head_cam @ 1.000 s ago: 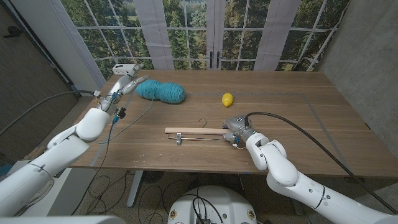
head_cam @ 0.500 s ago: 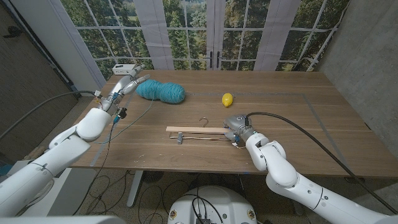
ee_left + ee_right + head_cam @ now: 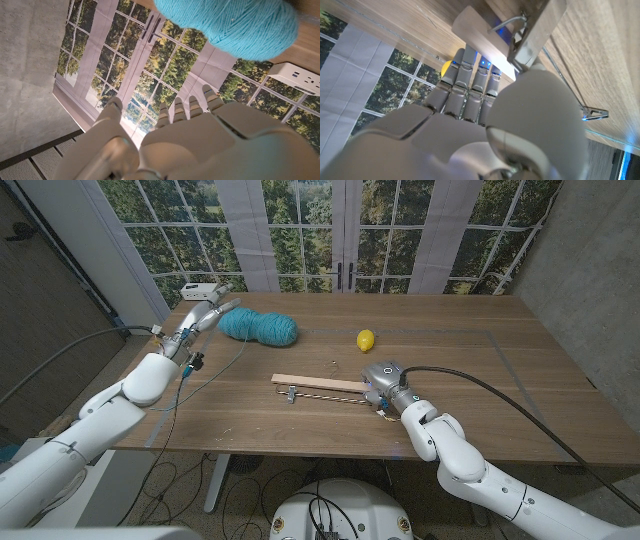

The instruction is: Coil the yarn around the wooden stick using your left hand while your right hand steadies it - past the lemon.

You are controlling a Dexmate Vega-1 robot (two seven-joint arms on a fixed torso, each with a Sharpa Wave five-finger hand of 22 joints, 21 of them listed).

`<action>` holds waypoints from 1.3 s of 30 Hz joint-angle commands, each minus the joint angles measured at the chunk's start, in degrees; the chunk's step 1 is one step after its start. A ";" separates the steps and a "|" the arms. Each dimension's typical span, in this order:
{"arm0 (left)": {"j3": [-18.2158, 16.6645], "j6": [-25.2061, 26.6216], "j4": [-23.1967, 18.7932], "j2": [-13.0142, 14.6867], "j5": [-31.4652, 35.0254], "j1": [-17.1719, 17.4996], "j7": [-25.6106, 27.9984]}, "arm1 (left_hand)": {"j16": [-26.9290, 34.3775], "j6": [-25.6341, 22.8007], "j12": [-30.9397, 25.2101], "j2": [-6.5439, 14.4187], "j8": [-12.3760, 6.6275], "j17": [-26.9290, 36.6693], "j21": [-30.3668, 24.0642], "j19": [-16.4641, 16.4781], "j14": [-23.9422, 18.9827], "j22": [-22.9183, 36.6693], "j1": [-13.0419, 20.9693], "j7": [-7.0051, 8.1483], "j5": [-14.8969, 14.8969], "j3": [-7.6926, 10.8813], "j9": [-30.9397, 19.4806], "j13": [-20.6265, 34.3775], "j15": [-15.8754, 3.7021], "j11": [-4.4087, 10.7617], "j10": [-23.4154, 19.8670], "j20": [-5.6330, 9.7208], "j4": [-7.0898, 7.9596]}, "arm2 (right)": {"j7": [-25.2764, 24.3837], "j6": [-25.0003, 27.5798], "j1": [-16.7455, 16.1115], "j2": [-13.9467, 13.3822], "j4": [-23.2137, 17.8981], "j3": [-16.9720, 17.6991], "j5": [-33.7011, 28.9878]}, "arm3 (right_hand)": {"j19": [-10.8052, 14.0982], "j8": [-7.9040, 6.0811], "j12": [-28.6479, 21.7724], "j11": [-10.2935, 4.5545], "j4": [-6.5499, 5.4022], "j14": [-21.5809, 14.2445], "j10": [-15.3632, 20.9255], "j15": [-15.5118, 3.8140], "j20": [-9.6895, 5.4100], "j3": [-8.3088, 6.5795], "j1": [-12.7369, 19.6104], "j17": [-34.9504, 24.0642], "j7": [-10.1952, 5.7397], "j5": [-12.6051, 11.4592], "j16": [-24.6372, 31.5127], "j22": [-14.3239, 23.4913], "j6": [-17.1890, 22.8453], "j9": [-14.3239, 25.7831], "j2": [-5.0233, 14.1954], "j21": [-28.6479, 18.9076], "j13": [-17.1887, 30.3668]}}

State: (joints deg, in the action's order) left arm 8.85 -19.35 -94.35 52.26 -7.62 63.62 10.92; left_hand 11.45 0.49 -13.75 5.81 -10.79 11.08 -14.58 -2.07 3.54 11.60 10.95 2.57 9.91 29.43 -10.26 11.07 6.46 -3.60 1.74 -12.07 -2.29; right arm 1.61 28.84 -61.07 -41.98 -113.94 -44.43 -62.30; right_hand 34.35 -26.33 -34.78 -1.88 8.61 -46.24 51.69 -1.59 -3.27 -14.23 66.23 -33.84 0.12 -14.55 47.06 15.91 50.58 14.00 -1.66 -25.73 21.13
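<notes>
Tilted now, the wooden stick (image 3: 318, 384) has swung with the right hand (image 3: 380, 383), whose fingers (image 3: 468, 85) clasp its 3 o'clock end. Left hand (image 3: 203, 317) hovers open beside the yarn (image 3: 259, 327) at 10 o'clock; coiling hasn't begun. Lemon (image 3: 366, 339) sits at 12 o'clock on the counter (image 3: 480, 380).

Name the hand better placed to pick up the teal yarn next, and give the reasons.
Left. The left hand hovers beside the teal yarn skein, open; the right hand grips the wooden hanger stick mid-table.
</notes>
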 commanded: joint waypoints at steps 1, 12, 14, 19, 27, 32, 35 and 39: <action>-0.79 0.48 -1.49 1.22 1.02 -0.54 -0.19 | -0.02 -0.02 0.13 -0.06 0.02 0.21 0.17 -0.06 0.20 0.27 -0.69 0.69 -0.09 0.05 -0.08 0.21 0.28 -0.41 -0.19 -0.11 0.57 | -26.35 -3.05 -3.26 0.89 3.12 2.30 2.73 | -1.10 -0.60 -0.74 -6.08 -0.89 -3.49 4.72 -11.53 -1.18 0.12 7.35 -14.35 -7.65 -0.44 -1.01 0.33 6.41 1.19 8.57 -0.63 4.76; -5.14 4.79 -4.17 5.26 2.49 2.57 0.30 | -0.05 0.08 0.19 -0.17 0.07 0.17 0.13 0.06 0.19 0.30 -1.07 0.87 -0.04 -0.13 -0.08 0.22 0.09 -0.28 -0.25 -0.07 0.73 | -50.41 -6.37 -3.69 3.34 8.62 3.37 3.76 | -1.59 -2.46 -2.42 -6.91 -1.75 -4.58 4.31 -11.65 -1.17 0.92 6.87 -16.77 -7.89 -1.27 -1.98 0.46 4.53 4.17 9.48 -1.91 8.24; -6.60 6.30 -5.05 5.79 3.65 3.60 1.75 | -0.07 0.14 0.22 -0.32 0.10 0.15 0.10 0.15 0.21 0.30 -1.14 0.90 -0.02 -0.21 -0.07 0.22 0.01 -0.30 -0.23 0.04 0.70 | -52.25 -6.00 -3.70 3.53 8.64 3.54 3.68 | -1.66 -2.81 -2.60 -6.94 -1.76 -4.82 4.26 -11.64 -1.24 1.04 6.90 -17.17 -7.74 -1.39 -2.03 0.47 4.49 4.54 9.46 -2.09 8.68; -9.52 8.67 -6.09 7.74 4.40 5.41 1.35 | -0.06 0.35 0.31 -1.24 0.13 -0.07 -0.13 0.89 -0.22 0.23 -1.25 0.76 0.11 -0.61 -0.07 0.22 -0.74 -0.50 -0.42 3.16 0.22 | -54.75 -5.79 -3.62 3.57 8.15 4.10 4.32 | -1.73 -3.96 -3.10 -6.98 -1.81 -5.07 4.22 -11.61 -1.18 1.41 6.91 -18.28 -8.24 -1.73 -2.41 0.49 4.88 5.61 9.37 -2.69 9.90; -15.12 17.48 -9.28 10.64 7.31 9.67 0.35 | 0.17 1.74 0.63 -1.49 0.18 -0.50 -0.48 2.44 -2.10 0.00 1.58 1.16 0.29 0.33 -0.09 0.22 -2.73 0.87 -0.34 3.73 -2.54 | -58.05 -5.78 -2.82 4.31 8.53 3.99 4.37 | -1.89 -4.96 -3.53 -7.01 -1.82 -5.66 4.21 -11.65 -1.46 1.80 6.99 -19.74 -8.21 -2.06 -2.50 0.51 4.74 6.75 9.31 -3.33 11.14; -17.55 22.58 -10.93 12.40 10.50 11.61 -0.76 | -0.10 2.73 0.85 -1.74 0.23 -0.62 -0.45 2.74 -2.06 -0.10 3.25 0.94 0.29 0.79 -0.09 0.23 -3.77 1.74 -0.09 3.14 -4.12 | -59.35 -6.32 -2.00 4.45 9.05 3.66 4.30 | -2.04 -5.57 -3.77 -7.28 -1.87 -5.92 4.29 -11.61 -1.49 2.08 6.95 -20.74 -8.25 -2.25 -2.54 0.52 4.70 7.42 9.26 -3.73 11.88; -18.24 24.92 -11.26 13.55 12.56 12.07 -1.75 | -0.25 3.20 0.97 -1.80 0.22 -0.68 -0.46 2.99 -1.94 -0.15 4.23 0.93 0.34 1.07 -0.09 0.23 -4.12 2.10 0.06 3.31 -4.96 | -60.24 -6.52 -1.60 4.67 9.34 3.44 4.13 | -2.06 -5.77 -3.86 -7.33 -1.89 -5.95 4.35 -11.61 -1.54 2.17 6.95 -21.11 -8.37 -2.33 -2.61 0.52 4.64 7.66 9.25 -3.90 12.16; -17.12 32.19 -13.05 16.98 17.55 11.50 -3.57 | -0.40 3.48 1.01 -1.40 -0.02 -0.78 -0.53 3.60 -1.96 -0.24 6.27 0.74 0.48 1.80 -0.10 0.23 -4.14 2.42 -0.04 4.53 -6.31 | -60.79 -6.72 -1.20 4.91 9.45 3.10 4.02 | -2.21 -5.88 -3.96 -7.33 -1.94 -5.97 4.35 -11.59 -1.54 2.32 6.92 -21.71 -8.41 -2.47 -2.77 0.52 4.82 7.50 9.24 -4.15 12.60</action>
State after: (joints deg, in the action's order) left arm -6.26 -3.11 -104.12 63.65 0.14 73.47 11.42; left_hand 11.22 3.78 -13.09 4.29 -10.58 10.28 -14.85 1.18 1.60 11.34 15.95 3.37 9.91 30.89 -10.28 11.06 2.42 -1.83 1.64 -8.06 -7.80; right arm -55.49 22.79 -63.82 -37.99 -105.59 -40.67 -58.14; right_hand 32.44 -31.80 -38.22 -5.17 6.78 -50.27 52.11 -5.35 -2.96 -12.25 65.21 -55.08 -3.61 -16.43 44.41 16.15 50.75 19.04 -0.65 -29.50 33.31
